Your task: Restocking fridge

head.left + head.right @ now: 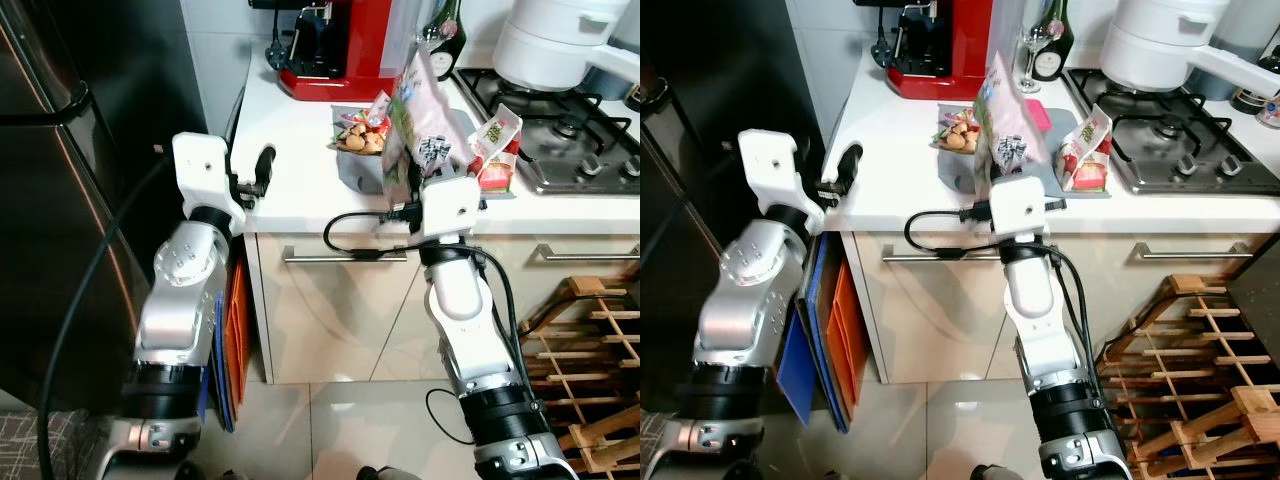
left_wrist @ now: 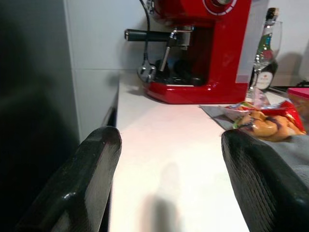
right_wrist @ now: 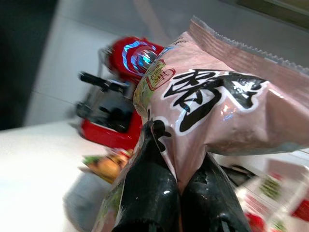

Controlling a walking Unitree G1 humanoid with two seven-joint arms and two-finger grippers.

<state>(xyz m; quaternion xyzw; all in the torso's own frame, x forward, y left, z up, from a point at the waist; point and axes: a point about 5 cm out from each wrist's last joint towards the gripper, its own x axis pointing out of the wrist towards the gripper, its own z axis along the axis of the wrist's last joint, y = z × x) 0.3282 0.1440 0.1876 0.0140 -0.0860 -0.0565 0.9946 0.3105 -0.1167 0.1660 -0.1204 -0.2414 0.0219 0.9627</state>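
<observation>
crinkly pink bag (image 3: 227,111) pinched by right pincer (image 3: 176,193)

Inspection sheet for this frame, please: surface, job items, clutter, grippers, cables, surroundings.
Surface: white countertop, mostly bare at its left end.
Job's things: pink snack bag held upright above the counter; open bag of snacks and a small carton lying on the counter.
Clutter: red coffee machine, bottle, wine glass.
Grippers: right gripper shut on the pink snack bag; left gripper open, holding nothing, at the counter's left edge.
Cables: black cable looping by the right wrist.
Surroundings: dark fridge, gas hob, wooden rack.
</observation>
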